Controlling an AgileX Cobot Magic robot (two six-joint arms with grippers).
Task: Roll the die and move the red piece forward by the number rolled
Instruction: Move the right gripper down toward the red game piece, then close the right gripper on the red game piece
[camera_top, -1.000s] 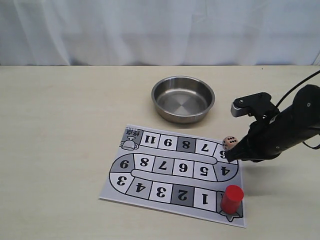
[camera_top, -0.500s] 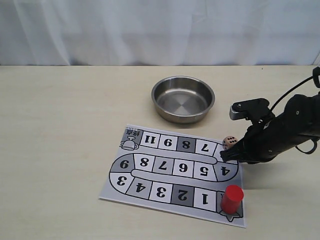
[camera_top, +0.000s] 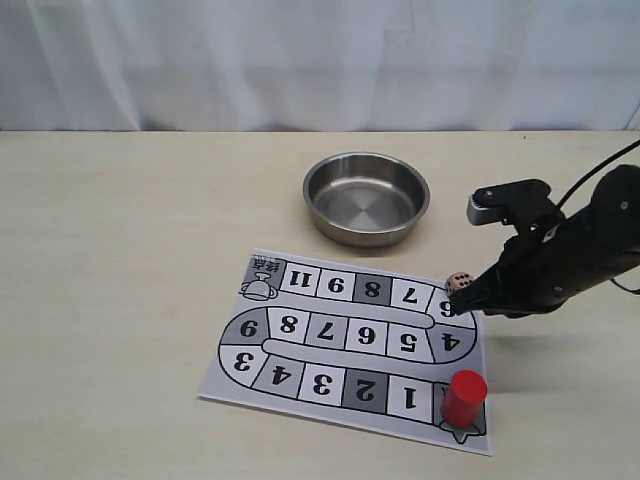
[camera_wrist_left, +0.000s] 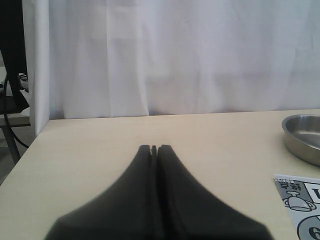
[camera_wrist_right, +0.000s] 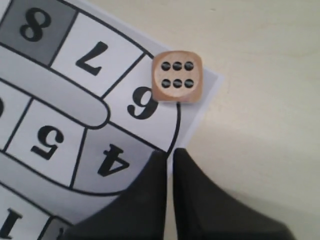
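Die (camera_wrist_right: 177, 77) is lying six pips up on the game board's (camera_top: 300, 330) corner, right at the paper edge. Right gripper (camera_wrist_right: 170, 152) is hovering near it, fingers almost together and holding nothing. Left gripper (camera_wrist_left: 154, 147) is closed, well apart. Probably the red piece pick-up is next: the fingers need opening first. Red piece (camera_top: 464, 397) is standing at the start.

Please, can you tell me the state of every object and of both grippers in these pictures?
die: lying free on a corner of the board, six up.
red piece: upright beside square 1, not held.
steel bowl: upright, nothing inside.
board: flat on the table.
left gripper: fingers shut, holding nothing.
right gripper: fingers shut, holding nothing, near the die.
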